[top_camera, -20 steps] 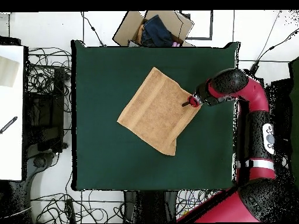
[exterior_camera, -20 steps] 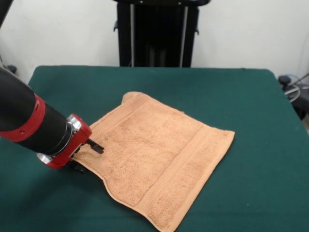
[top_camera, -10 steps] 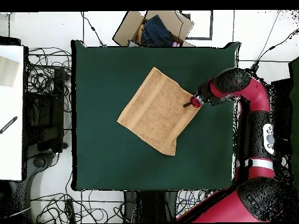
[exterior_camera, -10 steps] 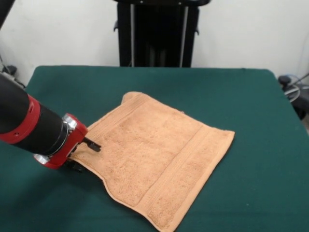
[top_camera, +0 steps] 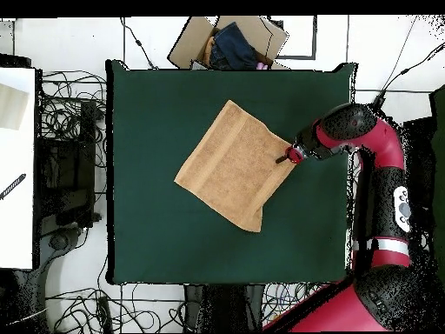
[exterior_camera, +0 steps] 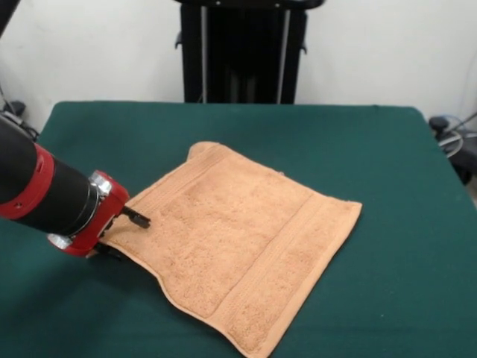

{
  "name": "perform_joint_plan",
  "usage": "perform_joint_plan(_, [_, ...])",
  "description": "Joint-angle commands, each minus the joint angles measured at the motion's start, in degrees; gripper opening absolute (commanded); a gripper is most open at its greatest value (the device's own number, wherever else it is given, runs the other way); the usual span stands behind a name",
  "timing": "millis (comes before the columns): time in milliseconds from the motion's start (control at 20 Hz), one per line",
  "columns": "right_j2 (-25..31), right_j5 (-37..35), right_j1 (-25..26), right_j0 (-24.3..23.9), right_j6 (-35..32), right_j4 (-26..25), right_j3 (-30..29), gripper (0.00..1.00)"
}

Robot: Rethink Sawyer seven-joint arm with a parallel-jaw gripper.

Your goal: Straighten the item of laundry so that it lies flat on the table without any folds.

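The peach-orange towel, the item of laundry (exterior_camera: pixel 238 246) (top_camera: pixel 233 165), lies spread on the dark green table (exterior_camera: pixel 387 164) (top_camera: pixel 156 226). It is nearly flat, with a small wavy notch along its near-left edge. My gripper (exterior_camera: pixel 125 236) (top_camera: pixel 283 158) sits low at the towel's left corner in the front view. It is open: one black finger (exterior_camera: pixel 139 219) rests over the cloth and the other is beside the edge. The corner itself is partly hidden behind the red wrist.
In the overhead view an open cardboard box (top_camera: pixel 230 42) with dark cloth stands past the table's top edge. Cables lie on the floor to the left. A white bench (top_camera: pixel 17 165) runs along the left side.
The arm has drawn back a little toward the table's left edge in the front view. The towel lies as it did.
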State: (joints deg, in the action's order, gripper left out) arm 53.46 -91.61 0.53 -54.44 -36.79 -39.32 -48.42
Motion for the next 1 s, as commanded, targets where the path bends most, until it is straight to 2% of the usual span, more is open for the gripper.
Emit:
perform_joint_plan(50, [-6.9, -4.5, 0.2, -0.3, 10.2, -1.7, 2.2, 1.0])
perform_joint_plan(1000, [-6.9, -6.9, -0.5, -1.3, 13.6, -1.9, 2.3, 1.0])
